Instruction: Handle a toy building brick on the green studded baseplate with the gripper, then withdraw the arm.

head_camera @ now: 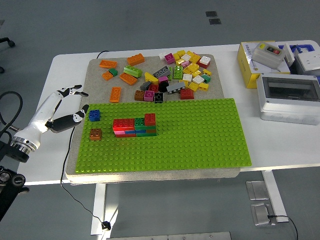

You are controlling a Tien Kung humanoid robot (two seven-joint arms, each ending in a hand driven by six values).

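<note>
A white table (150, 172) stands on a grey floor. On its far right sit a yellow box (248, 62) with a grey switch unit (265, 53) on top (two buttons, one red) and a grey case with a clear lid (289, 97). A black cable (80, 197) dangles below the near edge.

Looks like a robotics lab or test room, not a home. Plain grey floor (125, 25) w/ metal floor sockets (214, 17), a bare white surface (280, 145) on metal legs, cables trailing off it to the floor. Electrical kit sits at the right: a grey enclosure box (289, 98) w/ clear lid, and a push-button switch unit (265, 53) on its yellow carton.
</note>
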